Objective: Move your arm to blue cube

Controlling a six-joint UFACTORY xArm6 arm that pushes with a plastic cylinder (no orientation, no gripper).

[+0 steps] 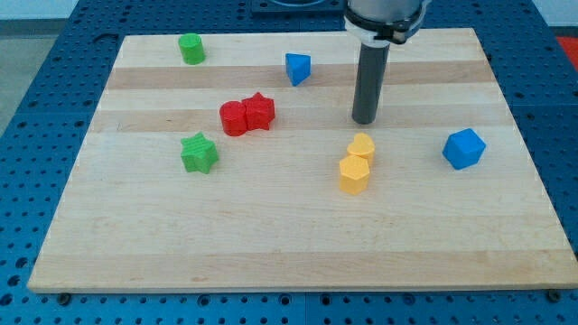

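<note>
The blue cube (464, 148) lies on the wooden board (271, 235) at the view's right. My tip (364, 120) rests on the board well to the left of the cube and slightly above it in the view. The tip is just above the two yellow blocks and touches no block. A second blue block (297, 68), wedge-like in shape, lies near the view's top centre, to the left of the rod.
Two yellow blocks (358, 163) sit together just below my tip. Two red blocks (247, 115) touch each other left of centre. A green star (199, 153) lies further left. A green block (191, 48) sits at the top left.
</note>
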